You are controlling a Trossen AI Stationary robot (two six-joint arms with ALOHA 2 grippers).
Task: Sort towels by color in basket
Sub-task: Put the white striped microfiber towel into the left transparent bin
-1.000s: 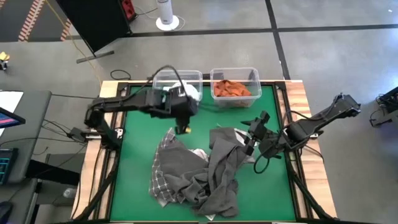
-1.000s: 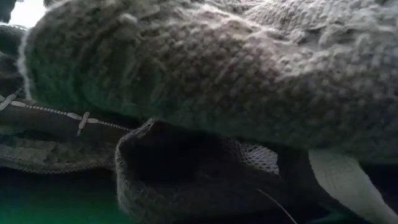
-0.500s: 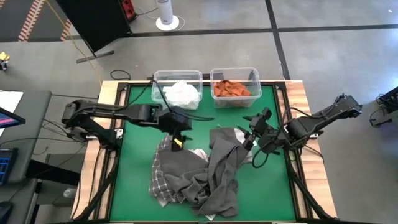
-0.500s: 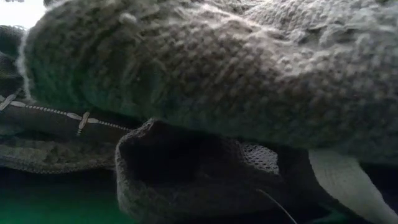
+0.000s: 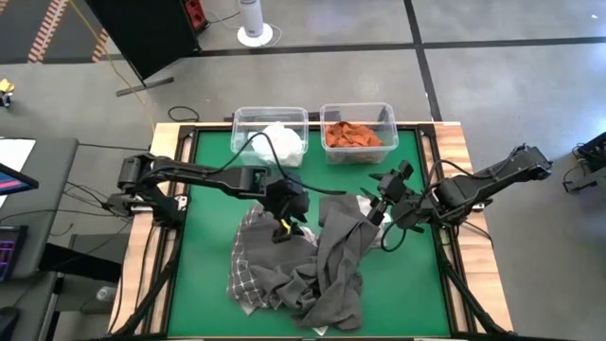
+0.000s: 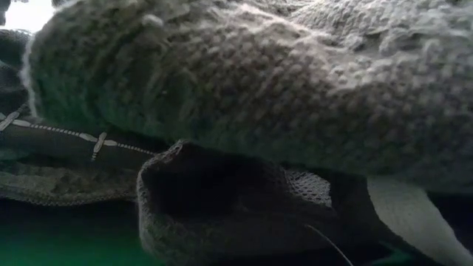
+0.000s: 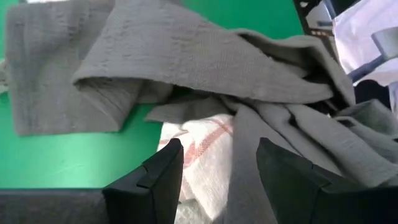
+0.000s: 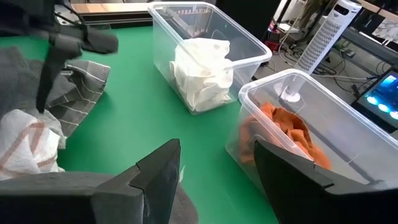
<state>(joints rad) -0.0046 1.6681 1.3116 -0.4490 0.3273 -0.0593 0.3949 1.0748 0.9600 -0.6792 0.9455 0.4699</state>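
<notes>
A heap of dark grey towels [image 5: 327, 270] lies on the green mat, with a grey-and-white checked towel [image 5: 246, 270] at its left. A white towel with red stripes [image 7: 199, 146] peeks out between grey folds [image 7: 186, 56]. My left gripper [image 5: 284, 225] is open, pointing down over the heap's far-left part, its fingers on either side of the striped towel. My right gripper [image 5: 377, 204] is open and hovers at the heap's far-right edge. A white towel [image 8: 202, 74] lies in the left clear bin and orange towels [image 8: 283, 130] lie in the right bin.
The two clear bins [image 5: 270, 118] [image 5: 358, 112] stand side by side at the mat's far edge. Bare green mat [image 5: 204, 237] lies left of the heap and between the heap and the bins. Grey towel [image 6: 259, 81] lying close to the low camera fills its view.
My left gripper moved from just in front of the white-towel bin toward the table's near edge and a little right, coming down over the heap's far-left part. My right gripper shifted slightly toward the far edge. The heap itself kept its shape.
</notes>
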